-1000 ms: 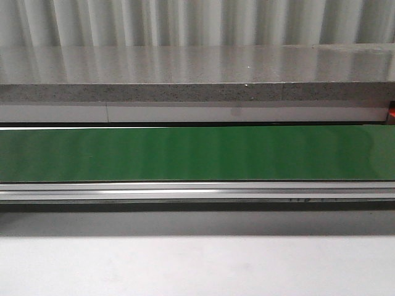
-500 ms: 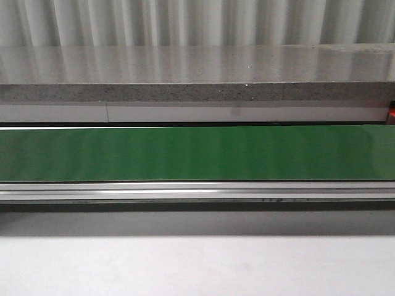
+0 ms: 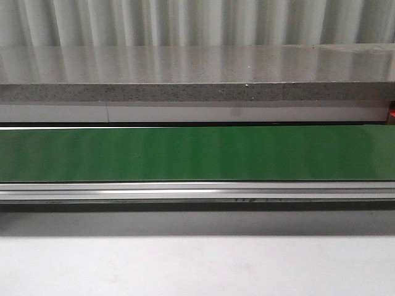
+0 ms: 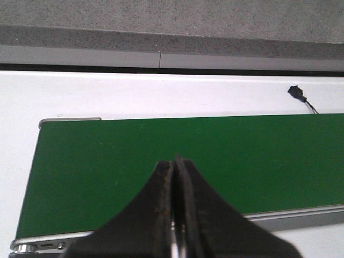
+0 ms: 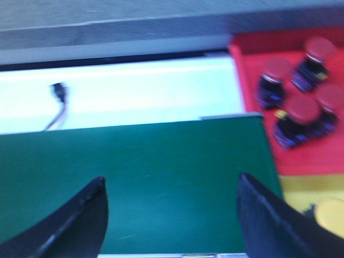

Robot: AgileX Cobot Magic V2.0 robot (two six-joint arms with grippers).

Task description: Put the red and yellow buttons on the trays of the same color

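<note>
I see the green conveyor belt (image 3: 197, 153) bare across the front view, with neither arm in that picture. My left gripper (image 4: 175, 166) hangs over the belt with its fingers pressed together and nothing between them. My right gripper (image 5: 171, 201) is spread wide over the belt, holding nothing. Four red buttons (image 5: 302, 110) sit in the red tray (image 5: 252, 59), just beyond the belt's end and apart from the right fingers (image 5: 258, 215). A yellow button (image 5: 330, 215) lies on the yellow tray (image 5: 295, 188), near the same fingers; the right wrist view is blurred.
</note>
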